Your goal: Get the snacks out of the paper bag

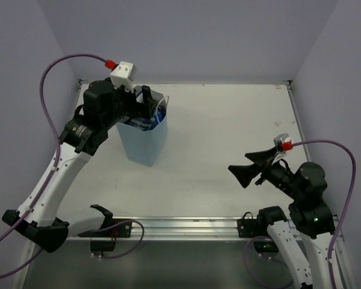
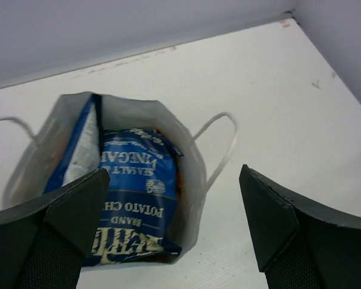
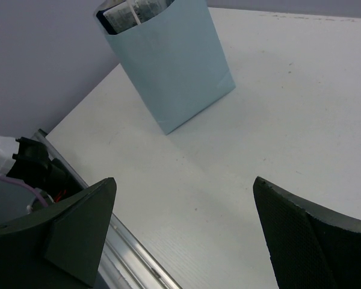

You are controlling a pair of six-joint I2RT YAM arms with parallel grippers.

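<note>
A: Where are the snacks, then?

B: All in the paper bag point(image 1: 143, 141), as far as I can tell. It stands upright on the counter point(image 1: 228, 120), on the left arm's side, with its mouth open to the top. Looking down into it, I see a dark blue packet point(image 2: 135, 192) of salt and vinegar chips lying face up. A second blue packet point(image 2: 78, 150) is wedged on edge against the bag's wall beside it. Anything beneath them is hidden.

A: And the left claw point(image 1: 145, 99)?

B: Right over the mouth, jaws spread wide, nothing between them. I'd say it's lined up that way so the fingers can drop either side of that top packet. The wrapper looks glossy and crinkly, so I'd guess it gives under a pinch and may slide.

A: Why is the right claw point(image 1: 239, 164) so far off?

B: It hangs above the counter near its own base, well apart from the bag, also gaping wide and empty. My reading is that it's placed there so as not to crowd the bag — or ready to steady it, since light paper could tip or lift when a packet is pulled. One white string handle point(image 2: 225, 144) droops outside the rim, away from the fingers.

A: So none are out yet?

B: None that I can see.
</note>
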